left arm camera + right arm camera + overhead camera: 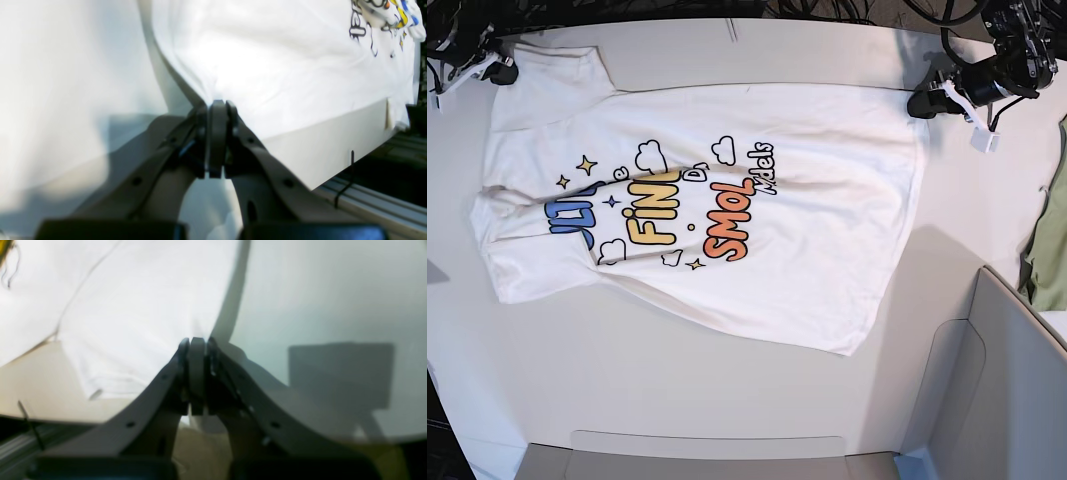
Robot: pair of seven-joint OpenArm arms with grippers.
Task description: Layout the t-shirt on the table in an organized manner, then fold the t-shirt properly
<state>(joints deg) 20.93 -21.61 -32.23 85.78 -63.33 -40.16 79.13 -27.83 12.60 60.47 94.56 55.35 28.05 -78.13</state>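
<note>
Where soft printed t-shirt (727,190) meets smooth table (727,400), both hands (218,110) (197,346) clenched on cloth.

Soft cloth t-shirt (827,220), smooth table (727,400)

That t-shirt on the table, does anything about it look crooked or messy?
Yes. The t-shirt lies print-up on the table but skewed, its lower long edge running diagonally. The collar end at the base view's left is bunched and folded over, hiding part of the blue lettering.
</note>
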